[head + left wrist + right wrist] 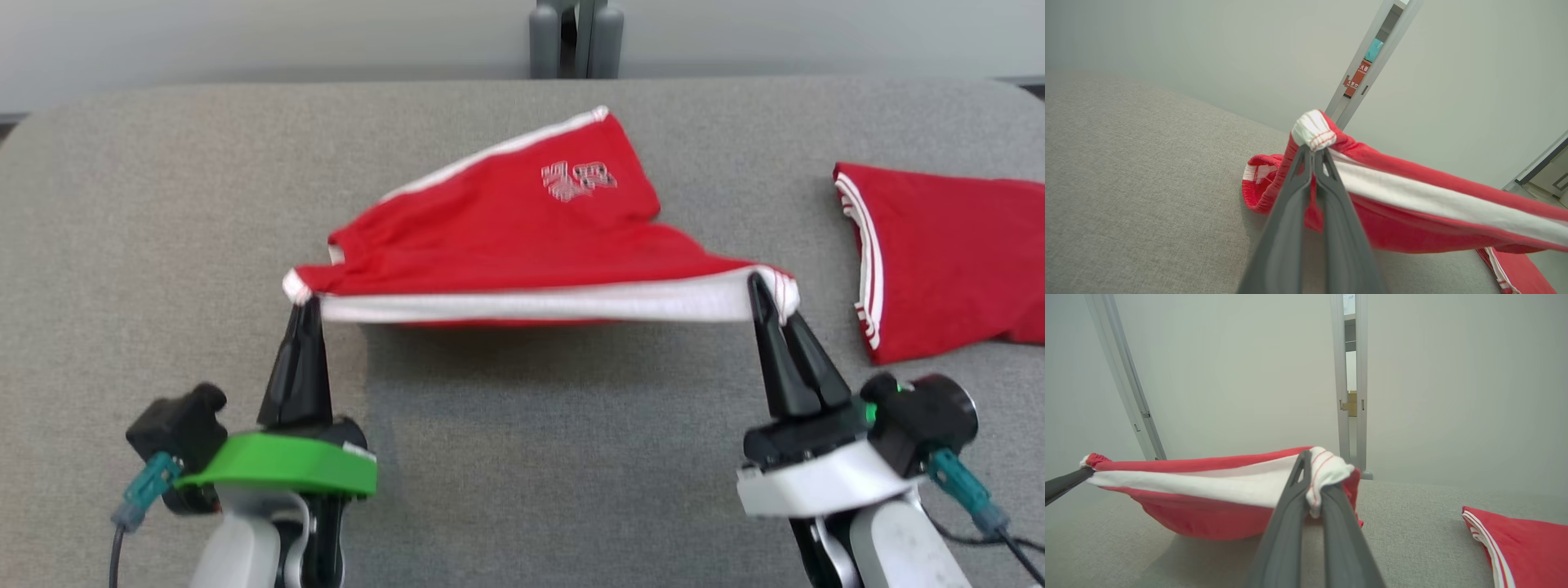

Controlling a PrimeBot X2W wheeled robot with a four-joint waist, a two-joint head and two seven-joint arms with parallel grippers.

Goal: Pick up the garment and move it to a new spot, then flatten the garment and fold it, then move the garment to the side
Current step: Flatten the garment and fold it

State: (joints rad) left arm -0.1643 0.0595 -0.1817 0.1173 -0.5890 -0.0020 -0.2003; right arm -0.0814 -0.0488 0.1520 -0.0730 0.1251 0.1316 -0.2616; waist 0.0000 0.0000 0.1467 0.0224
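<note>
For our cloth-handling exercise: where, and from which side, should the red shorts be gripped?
At both ends of the white side stripe, from the robot's side, as the left gripper and right gripper do: that straight stripe stretches taut between them.

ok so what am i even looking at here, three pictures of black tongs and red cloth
This is a two-armed robot at a grey fabric-covered table. The head view looks down from its head; each wrist view looks along one arm's two dark fingers. The left tool and the right tool are each shut on one end of the white band of the red shorts, holding that edge stretched above the table while the rest trails on it. A second red garment with white-striped trim lies flat to the robot's right, apart from the shorts.
</note>
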